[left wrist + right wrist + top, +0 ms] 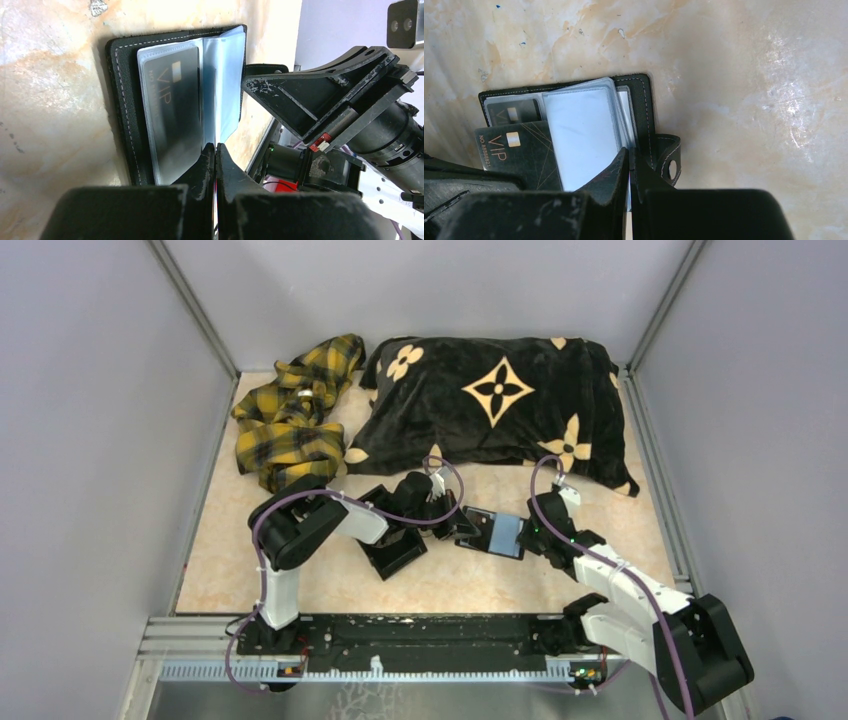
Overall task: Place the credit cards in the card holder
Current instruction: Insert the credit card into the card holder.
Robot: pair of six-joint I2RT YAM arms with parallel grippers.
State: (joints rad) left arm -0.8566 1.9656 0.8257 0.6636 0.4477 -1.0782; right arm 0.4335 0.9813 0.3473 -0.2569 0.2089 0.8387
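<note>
Left hand (pixel 216 150), right hand (pixel 630 156) closed; 1 card holder (pixel 644 115), 2 cards (pixel 519 152) (pixel 512 111).

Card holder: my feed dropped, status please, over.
Left fingers shut, right fingers shut, both at the clear sleeves. Card holder open flat, black VIP card in a sleeve. Pillow and plaid cloth far back, apart.
</note>
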